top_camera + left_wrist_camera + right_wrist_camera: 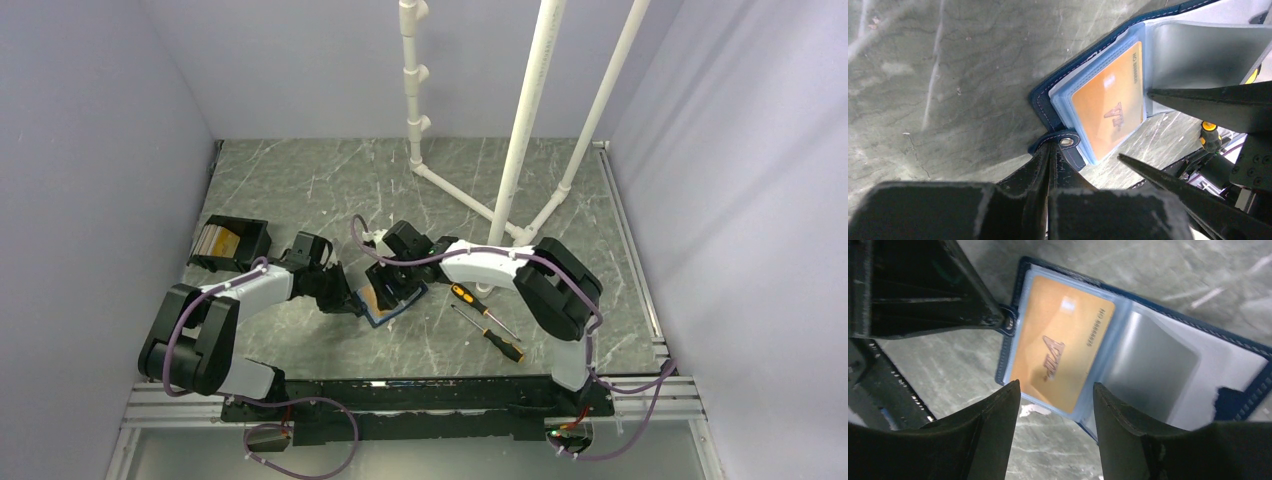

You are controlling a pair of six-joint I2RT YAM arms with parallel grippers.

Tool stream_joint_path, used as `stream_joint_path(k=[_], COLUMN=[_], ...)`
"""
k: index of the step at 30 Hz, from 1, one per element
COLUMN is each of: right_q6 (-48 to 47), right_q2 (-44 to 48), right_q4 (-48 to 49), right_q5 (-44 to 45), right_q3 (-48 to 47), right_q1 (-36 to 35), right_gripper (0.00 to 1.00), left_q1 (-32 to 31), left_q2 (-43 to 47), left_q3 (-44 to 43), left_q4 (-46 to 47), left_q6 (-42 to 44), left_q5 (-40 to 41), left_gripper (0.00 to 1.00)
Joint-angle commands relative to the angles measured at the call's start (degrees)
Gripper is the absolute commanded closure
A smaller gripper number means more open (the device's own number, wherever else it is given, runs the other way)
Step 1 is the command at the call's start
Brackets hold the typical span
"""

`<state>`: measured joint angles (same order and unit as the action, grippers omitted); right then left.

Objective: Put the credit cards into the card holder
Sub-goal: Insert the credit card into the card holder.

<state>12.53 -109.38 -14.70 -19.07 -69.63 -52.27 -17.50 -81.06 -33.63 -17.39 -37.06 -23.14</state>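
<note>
The navy card holder (1020,270) lies open on the table, its clear blue sleeves showing. An orange credit card (1060,350) sits inside the left sleeve (1108,107). My left gripper (1052,150) is shut on the holder's clasp tab (1066,142) at its left edge. My right gripper (1055,395) hovers open just above the near edge of the carded sleeve, with nothing between its fingers. In the top view the holder (377,318) lies under the right gripper, its left edge at the left gripper's fingertips. More credit cards (215,240) stand in a black box.
The black open-topped box (245,232) stands at the left. Two orange-handled screwdrivers (478,306) (497,341) lie right of the holder. A white pipe frame (520,140) rises at the back, its foot close behind the right arm.
</note>
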Motion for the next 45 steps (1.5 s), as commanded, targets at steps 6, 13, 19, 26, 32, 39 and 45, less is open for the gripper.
stream_joint_path(k=[6, 13, 19, 26, 32, 39, 45], right_q6=[-3.7, -0.1, 8.9, 17.2, 16.8, 15.9, 17.5], right_q2=[8.6, 7.0, 5.7, 7.0, 8.9, 10.1, 8.6], right_q4=[1.4, 6.3, 5.3, 13.2, 8.0, 3.5, 3.4], right_q5=[23.3, 30.6, 26.3, 17.0, 21.5, 26.0, 22.8], right_q3=[2.7, 3.9, 4.7, 9.4, 6.0, 3.8, 0.6], right_q1=[-9.1, -11.3, -9.3, -9.4, -9.3, -5.7, -1.4], right_gripper=[0.37, 0.29, 0.32, 0.33, 0.31, 0.33, 0.51], left_q1=[-0.3, -0.3, -0.3, -0.3, 0.3, 0.4, 1.3], left_q2=[-1.6, -1.8, -7.2, -17.7, -21.3, -11.3, -7.9], left_q3=[1.3, -0.5, -5.8, -17.6, -24.7, -24.1, -25.5], left_q4=[1.0, -1.6, -3.6, -9.1, -13.0, -14.7, -19.4], left_q6=[2.2, 2.7, 5.1, 10.2, 11.8, 10.6, 12.4], left_q5=[5.8, 7.7, 8.7, 13.9, 18.0, 13.4, 5.1], left_gripper=[0.94, 0.95, 0.94, 0.97, 0.96, 0.50, 0.36])
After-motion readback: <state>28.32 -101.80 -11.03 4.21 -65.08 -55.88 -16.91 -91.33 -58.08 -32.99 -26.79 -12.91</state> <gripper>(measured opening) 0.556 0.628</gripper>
